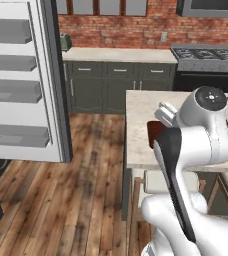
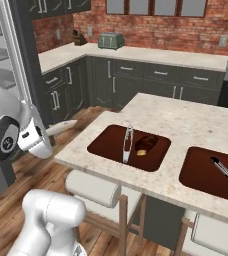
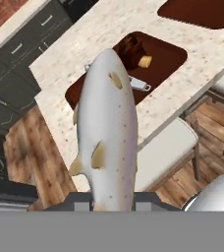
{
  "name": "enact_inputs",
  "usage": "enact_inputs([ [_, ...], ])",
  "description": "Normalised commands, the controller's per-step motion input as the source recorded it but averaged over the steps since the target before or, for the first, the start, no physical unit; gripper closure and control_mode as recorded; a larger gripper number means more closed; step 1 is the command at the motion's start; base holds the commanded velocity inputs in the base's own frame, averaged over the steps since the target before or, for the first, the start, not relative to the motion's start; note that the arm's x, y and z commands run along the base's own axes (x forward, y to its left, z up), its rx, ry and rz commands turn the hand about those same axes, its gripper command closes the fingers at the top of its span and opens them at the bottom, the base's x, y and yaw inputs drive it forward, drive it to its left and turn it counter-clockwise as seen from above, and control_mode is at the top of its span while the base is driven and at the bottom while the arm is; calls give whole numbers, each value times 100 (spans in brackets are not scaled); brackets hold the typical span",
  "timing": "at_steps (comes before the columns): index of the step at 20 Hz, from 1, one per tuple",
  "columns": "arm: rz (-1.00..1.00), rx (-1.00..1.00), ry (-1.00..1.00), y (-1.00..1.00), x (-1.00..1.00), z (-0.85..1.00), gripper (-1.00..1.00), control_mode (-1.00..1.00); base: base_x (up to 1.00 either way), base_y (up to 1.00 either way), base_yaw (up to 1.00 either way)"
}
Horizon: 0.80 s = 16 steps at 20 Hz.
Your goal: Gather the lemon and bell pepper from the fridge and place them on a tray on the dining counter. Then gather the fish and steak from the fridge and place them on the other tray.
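My gripper (image 3: 114, 199) is shut on the tail end of the fish (image 3: 108, 123), a pale silver body that points out over the dining counter (image 3: 74, 54). From the right base, the fish (image 2: 62, 128) sticks out of the gripper (image 2: 48, 134), short of the counter's near corner (image 2: 81, 150). The steak (image 2: 145, 145) lies in the nearer dark-red tray (image 2: 103, 145), beside metal tongs (image 2: 128, 142). In the hand view the steak (image 3: 132, 49) lies just beyond the fish's head. The fridge (image 1: 21, 85) stands open at the left. Lemon and bell pepper are out of view.
A second dark-red tray (image 2: 201, 175) with tongs (image 2: 226, 172) sits further right on the counter. Padded stools (image 2: 93, 190) line the counter's near side. Dark cabinets (image 2: 136, 80), a toaster (image 2: 111, 40) and a stove (image 1: 206, 57) run along the brick wall.
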Motion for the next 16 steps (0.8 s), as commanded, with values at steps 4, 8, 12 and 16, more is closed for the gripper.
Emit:
enact_inputs([
  [4, -1, 7, 12, -29, 96, -8, 100, -100, 0, 0, 0],
  [8, 0, 4, 14, -32, 84, -40, 100, -100, 0, 0, 0],
  [12, 0, 0, 12, -30, 83, -66, 100, -100, 0, 0, 0],
  [16, 0, 0, 7, -24, 76, -43, 100, -100, 0, 0, 0],
])
